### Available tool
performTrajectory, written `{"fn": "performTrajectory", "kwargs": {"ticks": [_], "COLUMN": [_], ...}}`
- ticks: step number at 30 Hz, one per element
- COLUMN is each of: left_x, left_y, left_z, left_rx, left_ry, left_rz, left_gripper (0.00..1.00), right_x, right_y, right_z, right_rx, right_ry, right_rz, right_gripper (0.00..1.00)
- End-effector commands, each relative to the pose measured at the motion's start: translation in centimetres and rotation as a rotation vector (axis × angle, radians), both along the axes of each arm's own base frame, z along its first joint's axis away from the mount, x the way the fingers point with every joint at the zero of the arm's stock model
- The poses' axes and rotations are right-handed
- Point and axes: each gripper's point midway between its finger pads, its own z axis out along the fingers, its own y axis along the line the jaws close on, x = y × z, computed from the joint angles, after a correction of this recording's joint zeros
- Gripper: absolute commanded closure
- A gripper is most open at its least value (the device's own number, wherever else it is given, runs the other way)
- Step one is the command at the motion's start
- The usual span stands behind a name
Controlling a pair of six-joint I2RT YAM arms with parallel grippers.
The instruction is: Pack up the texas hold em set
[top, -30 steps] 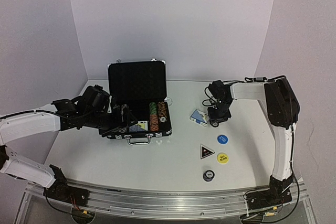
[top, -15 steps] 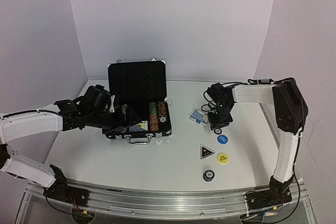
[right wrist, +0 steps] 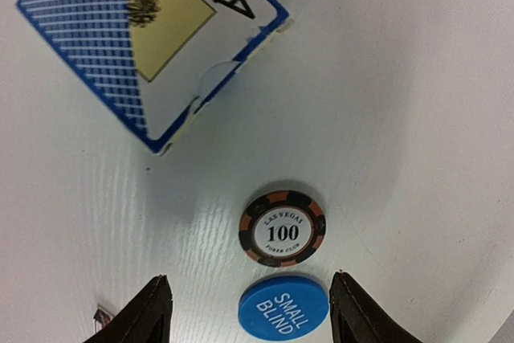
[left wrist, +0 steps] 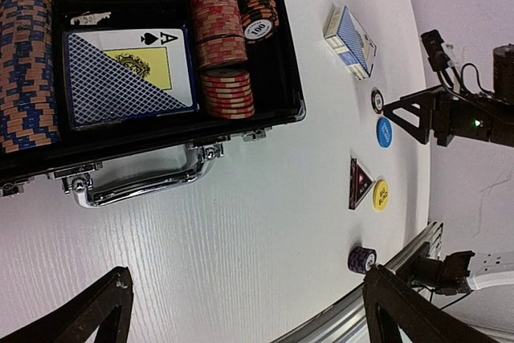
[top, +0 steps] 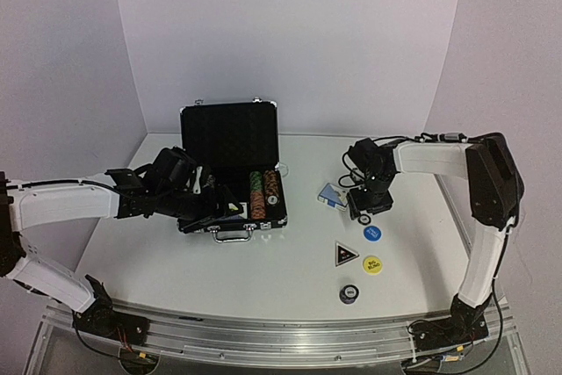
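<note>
The right gripper (right wrist: 250, 277) points down at the table (right wrist: 401, 118), its two fingers apart and nothing between them. Just in front of its tips lie a black and orange chip (right wrist: 282, 228) marked 100, flat on the table, and the blue "small blind" button (right wrist: 277, 308), close beside the chip. A little further away lies a blue card deck (right wrist: 152, 42) with the ace of spades on its face.

The left gripper (left wrist: 246, 279) is spread wide and holds nothing. It hovers over bare table in front of the case (left wrist: 241, 122). I see the case open, its lid (top: 230, 133) standing upright at the back. Inside are rows of striped chips (left wrist: 24, 54) at both sides and a second blue deck (left wrist: 128, 74) between them. The silver handle (left wrist: 136, 182) faces the arms.

Outside the case, to its right, are the black triangular marker (top: 345, 255), a yellow button (top: 372, 264) and a small dark chip stack (top: 349, 293).
</note>
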Motion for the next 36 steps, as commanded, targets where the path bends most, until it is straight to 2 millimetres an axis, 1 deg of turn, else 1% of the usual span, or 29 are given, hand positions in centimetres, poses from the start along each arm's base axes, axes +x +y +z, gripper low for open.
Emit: {"fn": "performTrajectory", "kwargs": {"ticks": [1, 5, 11, 15, 20, 23, 25, 28, 30, 34, 36], "left_x": [0.5, 0.4, 0.5, 0.5, 0.5, 0.5, 0.5, 0.6, 0.6, 0.7, 0.8], "left_y": [-1.1, -1.0, -1.1, -1.2, -1.3, -1.3, -1.2, -1.2, -1.3, -1.7, -1.9], "left_z": [1.7, 1.6, 1.5, 1.4, 1.2, 1.3, 1.3, 1.5, 1.5, 1.6, 1.6], "left_rx": [-0.044, -0.045, -0.04, -0.04, -0.041, -0.044, -0.044, -0.046, -0.048, -0.059, -0.067], "left_ry": [-0.044, -0.039, -0.037, -0.033, -0.027, -0.028, -0.03, -0.033, -0.034, -0.033, -0.033], "left_rz": [-0.031, -0.029, -0.03, -0.033, -0.032, -0.032, -0.029, -0.028, -0.027, -0.036, -0.044], "left_gripper": [0.0, 0.0, 0.0, 0.0, 0.0, 0.0, 0.0, 0.0, 0.0, 0.0, 0.0], "right_x": [0.5, 0.4, 0.0, 0.0, -0.1, -0.1, -0.2, -0.4, -0.4, 0.2, 0.3], "right_y": [-1.1, -1.7, -1.8, -2.0, -2.0, -1.9, -1.8, -1.6, -1.5, -1.1, -0.5], "right_z": [-2.3, -3.4, -5.0, -5.5, -6.1, -6.4, -6.5, -6.0, -5.3, -2.6, -1.2], "right_rx": [-0.017, 0.0, -0.011, -0.03, -0.04, -0.034, -0.028, -0.015, -0.008, 0.008, 0.02], "right_ry": [0.07, 0.111, 0.152, 0.159, 0.17, 0.18, 0.187, 0.184, 0.167, 0.098, 0.063], "right_rz": [-0.061, -0.094, -0.091, -0.089, -0.078, -0.077, -0.074, -0.076, -0.074, -0.056, -0.036], "right_gripper": [0.36, 0.37, 0.47, 0.53, 0.55, 0.6, 0.65, 0.73, 0.77, 0.78, 0.78]}}
